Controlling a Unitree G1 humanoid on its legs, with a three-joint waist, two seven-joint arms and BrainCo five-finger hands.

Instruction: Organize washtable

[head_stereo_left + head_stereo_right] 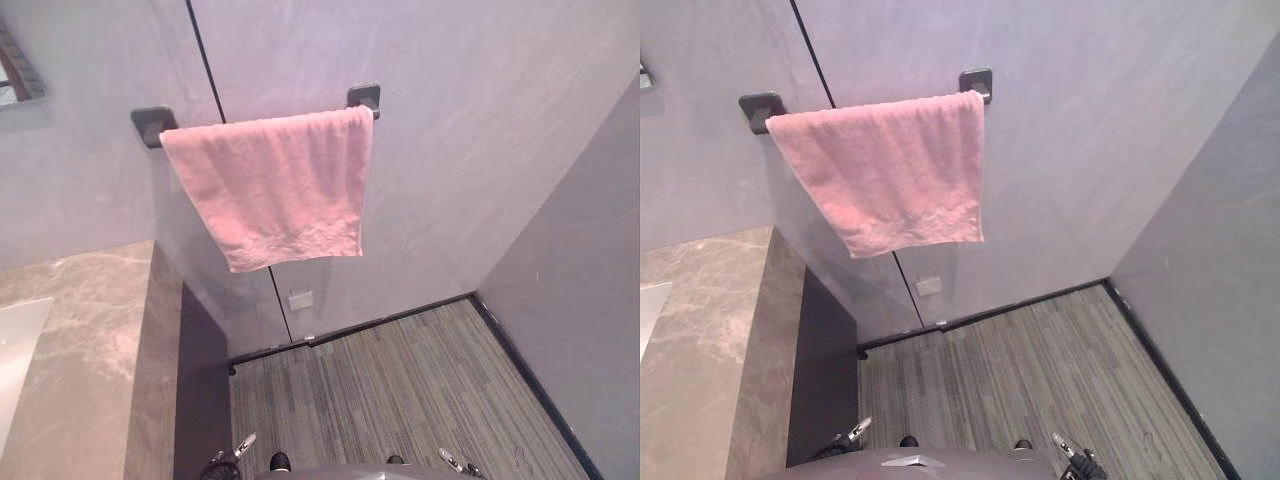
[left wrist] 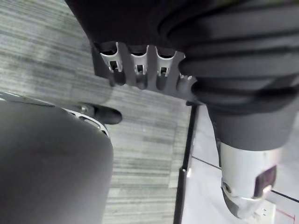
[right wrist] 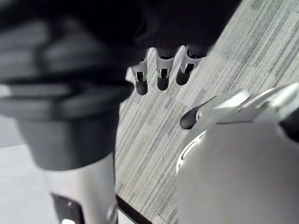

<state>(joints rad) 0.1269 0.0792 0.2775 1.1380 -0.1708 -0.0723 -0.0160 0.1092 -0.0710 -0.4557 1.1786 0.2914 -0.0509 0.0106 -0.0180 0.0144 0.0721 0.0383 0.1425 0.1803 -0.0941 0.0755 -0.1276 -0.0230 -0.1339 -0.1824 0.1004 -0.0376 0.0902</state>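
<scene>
The washtable [image 1: 95,330] stands at the robot's left, a counter of marble-like stone in beige and grey; at its far left edge a white basin [image 1: 15,345] is set into the top; the side panel below the top is dark. On the grey wall [image 1: 470,150] ahead, a pink towel [image 1: 275,185] hangs over a dark towel rail [image 1: 365,97]; it is folded across the rail and spread almost from one bracket to the other, with its lower edge free, well above the floor [image 1: 400,390]. Low on the wall, under the towel, is a small white socket [image 1: 300,298]; the floor is of grey striped planks with a dark skirting along the walls.

The left hand [image 2: 138,70] hangs low over the floor; its fingers lie in a row side by side, the thumb apart from them, and nothing is between them. They are seen nearly end-on, so they seem relaxed rather than curled. The right hand [image 3: 161,74] hangs low on the other side; its fingers are straight, a little apart, and it holds nothing.
</scene>
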